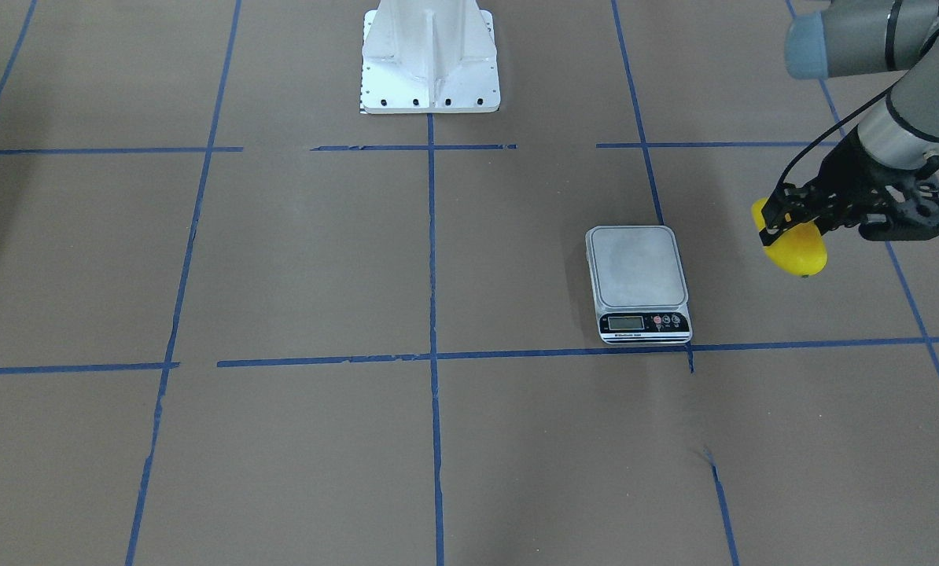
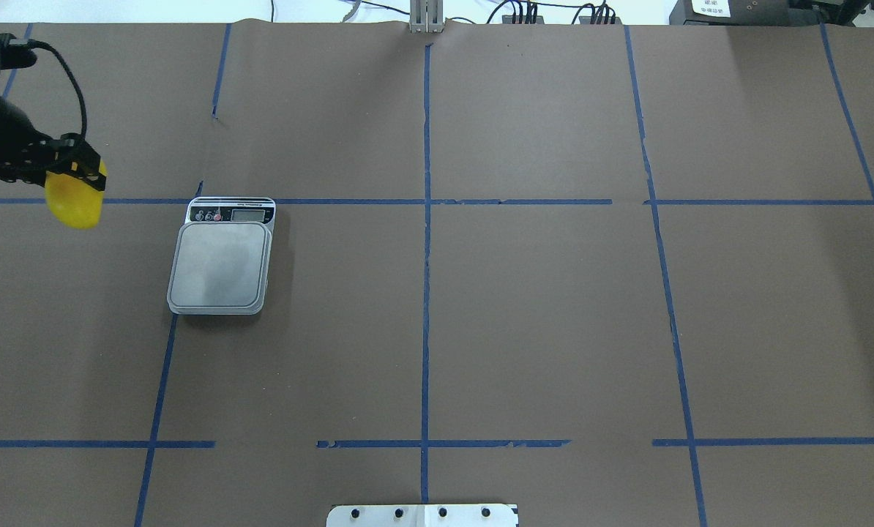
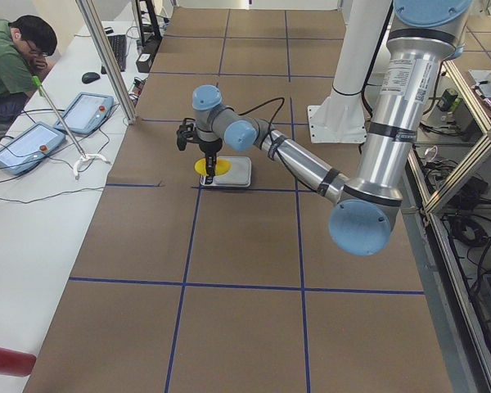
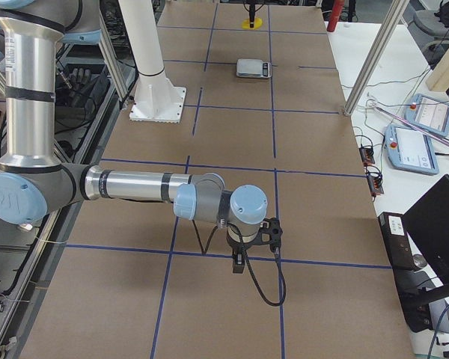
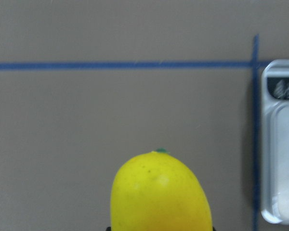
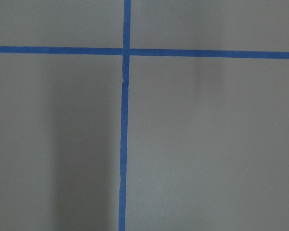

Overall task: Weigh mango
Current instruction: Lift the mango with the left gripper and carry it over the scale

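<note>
From across the table, the left gripper (image 1: 788,224) is pinching the mango (image 1: 793,247). Its black fingers (image 1: 776,214) are clamped across the upper part of the fruit, and the yellow body hangs out below them, clear of the brown table (image 1: 281,251).

The overhead view shows the same hold at the table's edge. It also makes plain that the scale (image 2: 221,263) is not under the gripper: it lies off to the side, toward the other arm, with bare paper between it and the fruit.

The view from the left end of the table hides that gap, because there the mango appears to overlap the scale's near edge. Only this view shows an operator (image 3: 8,65) in a green shirt, seated past the table.

The left wrist camera looks down past the fingers. The mango's rounded end, tipped with a small green speck, fills the lower middle, and the scale's platform and buttons just show at the right edge, beyond a line of blue tape (image 5: 254,134).

Only the view from the right end of the table shows the right gripper (image 4: 239,262). It points down over the paper, well apart from the scale and the fruit, and I cannot tell from here whether its fingers are spread or pressed together. Its own wrist camera shows only brown paper and a cross of blue tape.
</note>
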`<state>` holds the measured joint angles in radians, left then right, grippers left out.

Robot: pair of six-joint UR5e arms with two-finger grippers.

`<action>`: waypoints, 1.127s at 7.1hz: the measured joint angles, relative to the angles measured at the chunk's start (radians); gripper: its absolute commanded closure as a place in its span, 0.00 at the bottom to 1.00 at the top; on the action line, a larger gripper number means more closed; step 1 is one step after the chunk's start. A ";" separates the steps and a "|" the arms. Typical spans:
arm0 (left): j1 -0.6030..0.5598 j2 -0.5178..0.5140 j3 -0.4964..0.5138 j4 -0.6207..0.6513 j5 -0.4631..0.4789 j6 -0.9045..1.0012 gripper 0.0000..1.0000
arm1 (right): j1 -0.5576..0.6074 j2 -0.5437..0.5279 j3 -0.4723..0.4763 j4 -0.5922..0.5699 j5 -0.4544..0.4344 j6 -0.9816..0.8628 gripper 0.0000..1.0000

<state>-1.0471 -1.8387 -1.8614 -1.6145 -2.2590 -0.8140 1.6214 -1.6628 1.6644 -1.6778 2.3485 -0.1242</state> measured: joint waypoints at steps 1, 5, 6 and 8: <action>0.057 -0.059 0.048 0.000 0.014 -0.048 1.00 | 0.000 0.000 0.000 0.000 0.000 0.000 0.00; 0.211 -0.109 0.167 -0.100 0.069 -0.149 0.99 | 0.000 0.000 0.000 0.000 0.000 0.000 0.00; 0.222 -0.108 0.172 -0.104 0.075 -0.151 0.64 | 0.000 0.000 0.000 0.000 0.000 0.000 0.00; 0.233 -0.104 0.185 -0.106 0.078 -0.150 0.00 | 0.000 -0.001 0.000 0.000 0.000 0.000 0.00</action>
<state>-0.8142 -1.9430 -1.6762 -1.7201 -2.1806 -0.9636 1.6214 -1.6634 1.6643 -1.6782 2.3485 -0.1243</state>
